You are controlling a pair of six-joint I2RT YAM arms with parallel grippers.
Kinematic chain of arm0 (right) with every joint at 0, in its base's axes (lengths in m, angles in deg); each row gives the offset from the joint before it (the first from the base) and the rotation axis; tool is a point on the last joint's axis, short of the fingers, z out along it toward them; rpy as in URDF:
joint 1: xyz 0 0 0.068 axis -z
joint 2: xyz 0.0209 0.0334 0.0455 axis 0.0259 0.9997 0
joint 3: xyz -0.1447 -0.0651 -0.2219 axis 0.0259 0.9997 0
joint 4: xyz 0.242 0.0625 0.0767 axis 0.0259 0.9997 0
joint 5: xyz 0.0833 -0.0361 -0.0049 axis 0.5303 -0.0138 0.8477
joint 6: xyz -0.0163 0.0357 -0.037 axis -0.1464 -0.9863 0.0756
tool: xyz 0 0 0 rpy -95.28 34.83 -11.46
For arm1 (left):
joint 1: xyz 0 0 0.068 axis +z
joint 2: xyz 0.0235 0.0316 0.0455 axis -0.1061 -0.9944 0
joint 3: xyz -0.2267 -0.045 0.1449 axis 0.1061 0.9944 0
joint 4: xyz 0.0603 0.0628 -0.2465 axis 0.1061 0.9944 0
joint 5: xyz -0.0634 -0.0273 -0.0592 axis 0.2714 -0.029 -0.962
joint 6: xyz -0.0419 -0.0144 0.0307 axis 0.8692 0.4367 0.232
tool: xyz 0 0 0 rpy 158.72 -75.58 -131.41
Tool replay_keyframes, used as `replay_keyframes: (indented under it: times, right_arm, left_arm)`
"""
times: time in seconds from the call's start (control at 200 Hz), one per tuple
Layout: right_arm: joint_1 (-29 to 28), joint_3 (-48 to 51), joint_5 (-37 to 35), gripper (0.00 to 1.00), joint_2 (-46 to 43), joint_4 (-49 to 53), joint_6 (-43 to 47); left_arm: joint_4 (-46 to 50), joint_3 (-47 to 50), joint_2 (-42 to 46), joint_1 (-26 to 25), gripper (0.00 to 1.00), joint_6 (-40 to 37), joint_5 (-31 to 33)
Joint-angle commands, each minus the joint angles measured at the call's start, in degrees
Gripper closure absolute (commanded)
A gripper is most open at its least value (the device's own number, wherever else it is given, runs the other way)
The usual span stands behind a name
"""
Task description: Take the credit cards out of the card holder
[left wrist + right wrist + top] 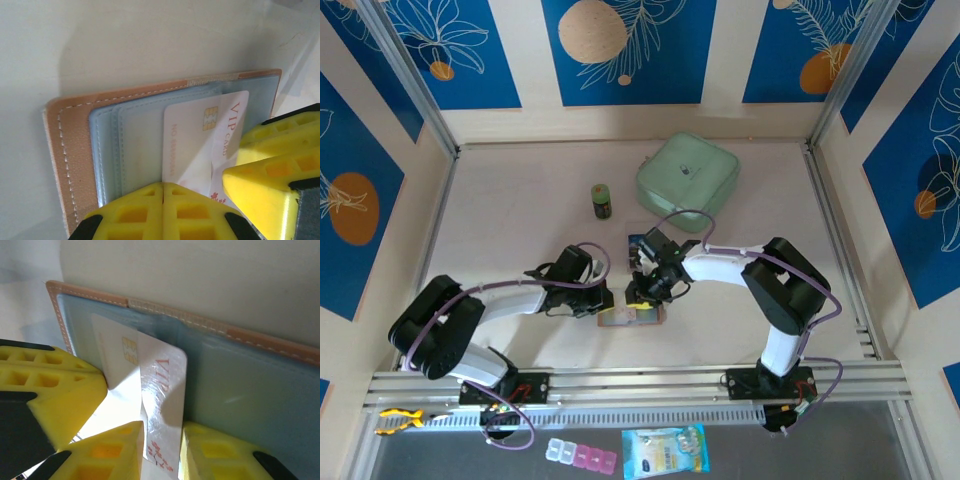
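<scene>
Closes right tool (161, 440) around a white chip-bearing VIP credit card (160, 375) partly out of a grey see-through pocket in the tan card holder (75, 140) lying open at 6 o'clock from the counter's (520, 200) centre, and holds left tool (162, 192), fingers pressed together, over its 9 o'clock edge.

Pale beige table (510, 190), matte. Near its front edge, lying open: pinkish-tan leather card holder (630, 316), grey-blue see-through pockets facing up. Well behind the card holder and slightly to the right: mint-green zip case (687, 182), lying flat, rounded corners. Behind the card holder and a little to the left: small dark green jar (603, 201), upright. Just behind the card holder, toward the zip case: dark blue card (639, 243), partly hidden.
</scene>
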Motion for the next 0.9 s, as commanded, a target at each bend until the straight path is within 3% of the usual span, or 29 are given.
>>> replay_keyframes:
  times: [0.0, 0.405, 0.895]
  right_arm:
    - [0.3, 0.9, 2.8, 0.74, -0.2, -1.6, -1.2]
    - [0.5, 1.2, 2.7, 0.84, -1.2, -1.6, -1.3]
    - [1.6, 1.5, -3.2, 0.88, -7.5, 9.9, 3.4]
  left_arm:
    - [2.1, 0.7, -0.8, -0.5, 0.99, 0.0, 0.7]
    - [2.7, 0.6, -0.4, -0.5, 0.99, -0.2, 0.8]
    - [5.4, 2.9, 4.0, -0.6, 0.99, -0.8, 2.0]
